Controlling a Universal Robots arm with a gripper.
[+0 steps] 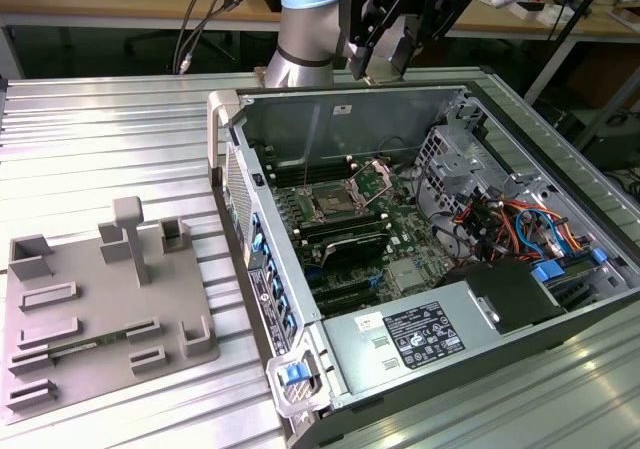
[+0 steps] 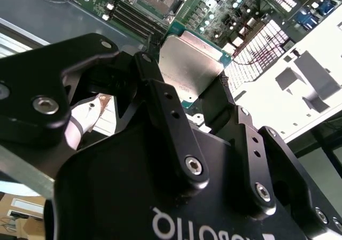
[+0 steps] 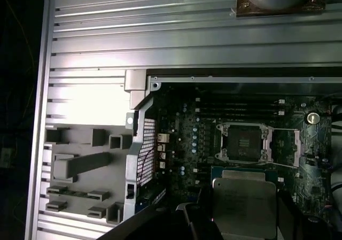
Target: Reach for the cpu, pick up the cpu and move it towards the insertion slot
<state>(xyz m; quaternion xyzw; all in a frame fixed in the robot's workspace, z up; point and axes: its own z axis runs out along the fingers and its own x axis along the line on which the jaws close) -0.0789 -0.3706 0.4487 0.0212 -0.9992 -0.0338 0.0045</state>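
The black claw (image 2: 200,98) is closed on the cpu (image 2: 192,63), a flat square chip with a matte silvery-grey metal top plate and a thin green circuit-board rim; in the second wrist view its black, bolted fingers (image 2: 216,103) press on opposite edges of the chip. In the first wrist view the cpu (image 3: 244,205) hangs flat, its plate facing the camera and its edges roughly square with the frame of the insertion slot (image 3: 243,142), which lies just beside it in that picture. Being square, the chip has no clear long axis. In the exterior view the claw (image 1: 385,64) hangs above the rear wall of the open computer case (image 1: 560,314), well above the insertion slot (image 1: 330,206), a dark-centred square socket in a shiny metal frame on the green motherboard (image 1: 400,244). The case stands on a desk (image 1: 110,129) of ribbed, shiny aluminium profiles. On the exterior view's left lies a grey plastic fixture (image 1: 110,304), a matte slab with blocky posts and rectangular recesses.
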